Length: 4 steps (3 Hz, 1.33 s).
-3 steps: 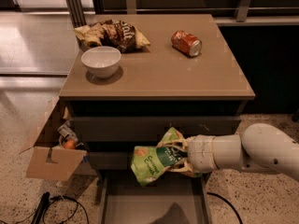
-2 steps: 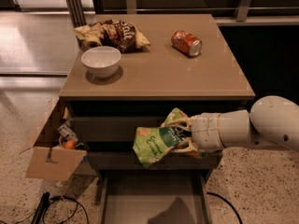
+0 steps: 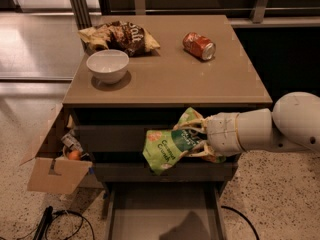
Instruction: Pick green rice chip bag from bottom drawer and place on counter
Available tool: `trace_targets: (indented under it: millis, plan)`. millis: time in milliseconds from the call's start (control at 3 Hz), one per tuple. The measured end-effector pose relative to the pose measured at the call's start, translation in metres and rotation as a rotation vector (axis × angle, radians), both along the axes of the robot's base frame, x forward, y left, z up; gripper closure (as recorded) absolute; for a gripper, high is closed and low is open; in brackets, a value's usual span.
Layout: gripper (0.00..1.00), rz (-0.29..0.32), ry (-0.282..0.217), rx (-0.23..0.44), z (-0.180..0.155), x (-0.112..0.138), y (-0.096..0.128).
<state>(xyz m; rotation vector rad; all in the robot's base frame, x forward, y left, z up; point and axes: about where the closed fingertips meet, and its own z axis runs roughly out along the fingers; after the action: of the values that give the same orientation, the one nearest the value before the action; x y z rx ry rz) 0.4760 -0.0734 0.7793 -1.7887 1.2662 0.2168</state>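
Observation:
My gripper (image 3: 197,139) reaches in from the right on a white arm and is shut on the green rice chip bag (image 3: 167,146), a glossy light-green pouch with white lettering. The bag hangs in the air in front of the two upper drawer fronts, a little below the counter's front edge. The bottom drawer (image 3: 162,211) is pulled open below it, its flat grey floor bare. The tan counter (image 3: 170,74) lies just above the bag.
On the counter stand a white bowl (image 3: 107,66), a brown-and-cream chip bag (image 3: 120,36) and an orange soda can (image 3: 198,45) on its side. An open cardboard box (image 3: 55,159) with clutter sits left of the cabinet. Cables (image 3: 60,221) lie on the floor.
My gripper has lifted the green rice chip bag upward, from just above the open bottom drawer to the height of the upper drawer fronts.

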Motion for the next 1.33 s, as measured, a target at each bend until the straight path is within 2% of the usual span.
trace_targets:
  millis: [333, 667, 1000, 1333]
  plan:
    - [1.0, 0.033, -0.07, -0.053, 0.047, 0.008, -0.002]
    - [1.0, 0.05, -0.076, -0.052, 0.108, 0.051, -0.015]
    - [1.0, -0.004, -0.048, -0.074, 0.141, 0.101, -0.027]
    - [1.0, -0.05, -0.135, -0.042, 0.197, 0.126, -0.03]
